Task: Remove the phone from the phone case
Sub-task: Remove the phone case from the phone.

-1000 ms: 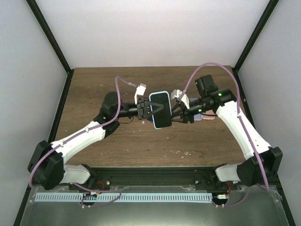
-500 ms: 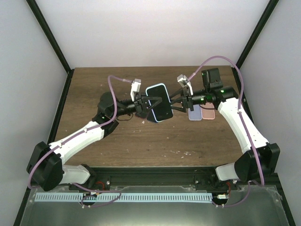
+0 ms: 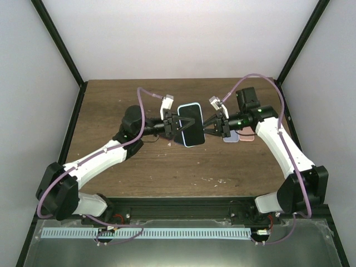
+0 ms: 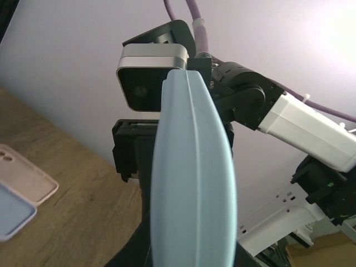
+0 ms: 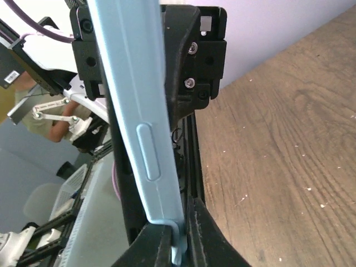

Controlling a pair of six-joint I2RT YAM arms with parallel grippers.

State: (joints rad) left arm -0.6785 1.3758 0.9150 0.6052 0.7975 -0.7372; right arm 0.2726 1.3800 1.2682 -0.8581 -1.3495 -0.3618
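Note:
The phone (image 3: 191, 123), dark screen up in a light blue phone case (image 3: 193, 144), hangs above the middle of the table. My left gripper (image 3: 177, 125) is shut on its left side, and in the left wrist view the case's rounded edge (image 4: 192, 178) fills the middle and hides the fingertips. My right gripper (image 3: 207, 127) is shut on the right side. In the right wrist view its fingers (image 5: 161, 247) pinch the lip of the case (image 5: 146, 128) beside the side button, with the left gripper's black body (image 5: 194, 55) behind.
Two loose cases lie flat on the wooden table (image 3: 111, 105) under the right arm: a blue one (image 3: 230, 137) and a pink one (image 3: 247, 137). The left wrist view shows the pink case (image 4: 25, 178) and blue case (image 4: 12, 214) too. Black frame posts stand at the back corners.
Half a second ago the right gripper stood open, drawn back from the tilted phone. It has come back and shut on the case's right edge. The phone is more level and slightly nearer the front.

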